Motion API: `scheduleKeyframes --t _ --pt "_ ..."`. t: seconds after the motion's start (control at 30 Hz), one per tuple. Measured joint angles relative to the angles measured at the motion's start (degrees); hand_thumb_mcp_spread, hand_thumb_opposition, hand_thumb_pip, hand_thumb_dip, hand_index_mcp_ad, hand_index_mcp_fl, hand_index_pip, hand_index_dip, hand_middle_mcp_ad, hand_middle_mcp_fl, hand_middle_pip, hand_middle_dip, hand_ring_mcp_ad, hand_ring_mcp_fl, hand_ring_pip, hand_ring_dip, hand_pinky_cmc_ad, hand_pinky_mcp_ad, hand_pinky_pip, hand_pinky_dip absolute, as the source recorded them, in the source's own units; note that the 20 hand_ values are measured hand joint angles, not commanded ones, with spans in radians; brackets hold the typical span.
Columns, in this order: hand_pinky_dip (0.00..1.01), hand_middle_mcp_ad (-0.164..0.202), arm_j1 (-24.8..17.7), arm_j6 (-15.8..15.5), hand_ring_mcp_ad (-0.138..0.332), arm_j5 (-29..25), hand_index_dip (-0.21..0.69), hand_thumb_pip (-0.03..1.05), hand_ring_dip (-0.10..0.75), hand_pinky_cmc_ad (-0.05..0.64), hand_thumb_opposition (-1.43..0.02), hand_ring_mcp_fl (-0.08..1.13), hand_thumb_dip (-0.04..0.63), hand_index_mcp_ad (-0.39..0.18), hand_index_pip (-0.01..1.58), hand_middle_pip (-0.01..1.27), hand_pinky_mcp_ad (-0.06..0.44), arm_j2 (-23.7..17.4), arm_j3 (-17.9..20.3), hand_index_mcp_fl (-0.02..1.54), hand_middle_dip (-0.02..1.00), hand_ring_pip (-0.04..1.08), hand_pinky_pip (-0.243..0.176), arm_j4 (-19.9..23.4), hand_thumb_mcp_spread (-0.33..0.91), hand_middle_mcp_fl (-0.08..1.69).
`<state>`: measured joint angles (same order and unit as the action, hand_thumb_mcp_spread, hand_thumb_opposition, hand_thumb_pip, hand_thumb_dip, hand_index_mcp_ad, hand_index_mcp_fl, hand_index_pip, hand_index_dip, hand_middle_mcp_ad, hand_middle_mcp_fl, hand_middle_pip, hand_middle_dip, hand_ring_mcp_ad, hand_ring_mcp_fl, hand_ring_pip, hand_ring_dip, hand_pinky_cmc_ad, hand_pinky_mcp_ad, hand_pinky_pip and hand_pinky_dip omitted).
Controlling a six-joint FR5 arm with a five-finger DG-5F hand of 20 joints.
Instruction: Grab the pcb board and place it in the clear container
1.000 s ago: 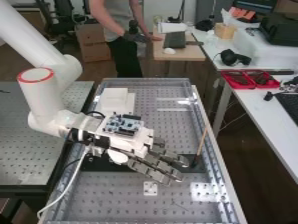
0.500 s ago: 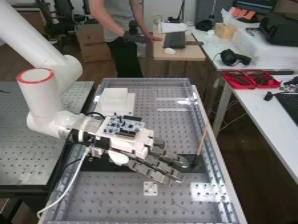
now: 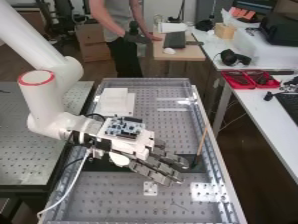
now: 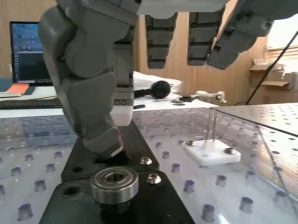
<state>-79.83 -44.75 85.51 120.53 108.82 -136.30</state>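
Below me is the perforated bench (image 3: 106, 200); over it my hand (image 3: 163, 169) has its thumb and one finger bent together, the others straight, gripping nothing I can see, so I judge grab and placing both remain. Atop its white mount (image 3: 141, 146) sits a circuit board (image 3: 125, 128), possibly not the target, face up, long axis roughly crosswise

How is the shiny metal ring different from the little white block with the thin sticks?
The ring, a bearing, is round and silver; the block is flat, four-cornered and white. The bearing has a hole in its middle, while the block has thin rods standing up from it. The bearing sits over a black plate; the block is beside the black plates. Both have shiny metal: the block has screws.
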Motion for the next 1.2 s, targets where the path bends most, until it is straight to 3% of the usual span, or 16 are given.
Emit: scheduleKeyframes --t 0.67,1.2 --pt "0.20 0.019 0.2 0.9 0.164 0.7 0.188 0.48 0.082 0.360 -0.87 0.05 0.269 -0.237 1.54 0.15 0.145 0.8 -0.6 0.34 0.16 0.10 -0.042 -0.6 0.71 0.04" --pt "0.20 0.019 0.3 2.0 0.164 1.3 0.154 0.45 0.082 0.363 -0.88 0.06 0.269 -0.236 1.42 0.15 0.145 0.4 -0.5 0.52 0.16 0.10 -0.042 0.0 0.76 0.06"
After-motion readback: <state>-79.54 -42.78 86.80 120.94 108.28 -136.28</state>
